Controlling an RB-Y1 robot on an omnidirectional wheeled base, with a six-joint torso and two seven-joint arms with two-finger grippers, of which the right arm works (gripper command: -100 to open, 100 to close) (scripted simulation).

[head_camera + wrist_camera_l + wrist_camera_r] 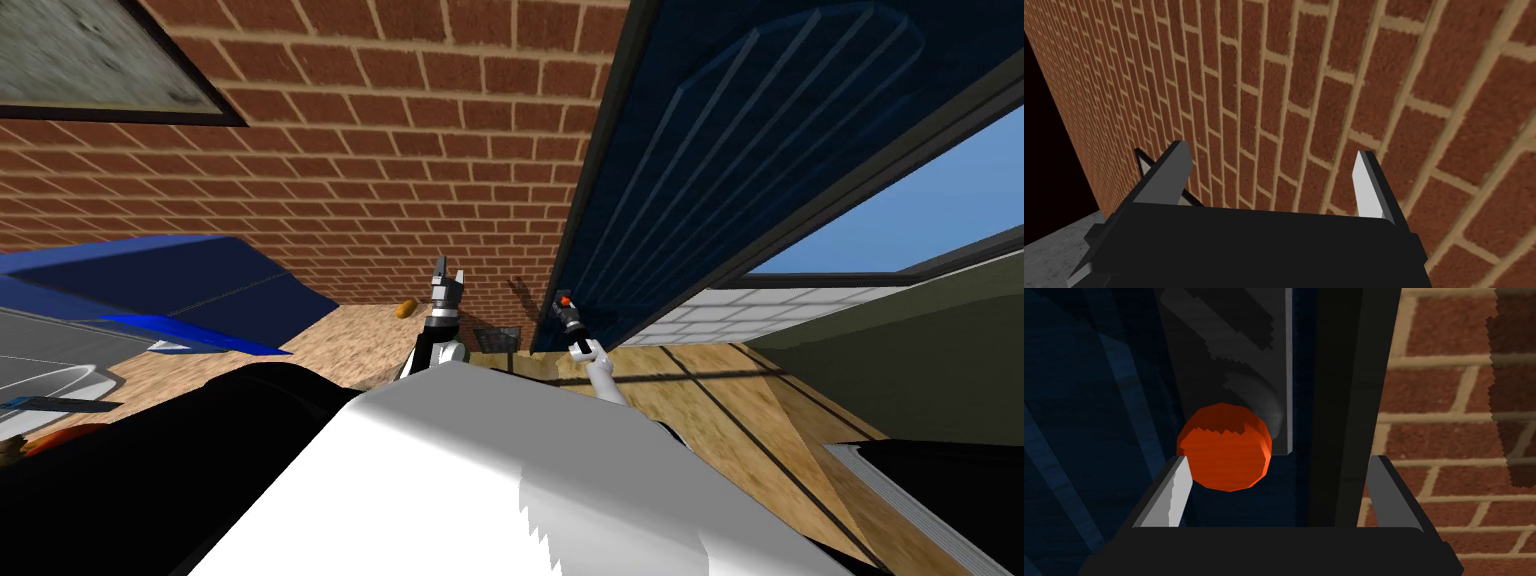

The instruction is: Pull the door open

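Brick wall (400, 150) straight ahead, plank floor (700, 400) underneath, and the dark blue door (760, 150) runs off toward 1 o'clock with sky showing past it at 2 o'clock, but it's still shut. The right gripper (1280, 460) is up at the orange knob (1224, 448), fingers spread wide and gripping nothing. The knob sits between them but way off-centre, basically touching one finger, while the other is out past the door's dark edge strip (1344, 413). That's my worry: close now and that outer finger probably lands on the strip instead of the knob, so you get a lopsided pinch that slips off once the pull starts. The left gripper (1271, 150) hangs around 11 o'clock facing the bricks, also wide open and empty.
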